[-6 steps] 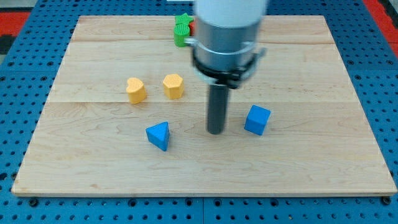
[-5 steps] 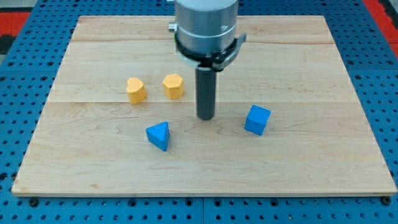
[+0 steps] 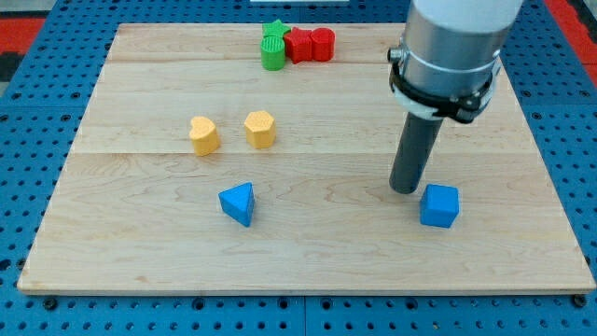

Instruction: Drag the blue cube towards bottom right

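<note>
tip [image 3: 405,189] at 10 o'clock of blue cube [image 3: 439,206], just beside | cube at 4 o'clock on wooden surface [image 3: 140,252] | end effector: bare rod, no jaws | risk: off-centre push may spin cube aside

Tabletop [image 3: 140,243]: pale wood planks, visible grain, smooth satin finish. Blue cube [image 3: 439,206], blue wedge [image 3: 238,203], two yellow blocks [image 3: 204,135] [image 3: 260,129], green block [image 3: 272,47], red blocks [image 3: 310,45]: matt, plastic-like, smooth faces. My tip [image 3: 405,189]: dark matt rod under a grey metallic-looking collar [image 3: 448,47].
</note>
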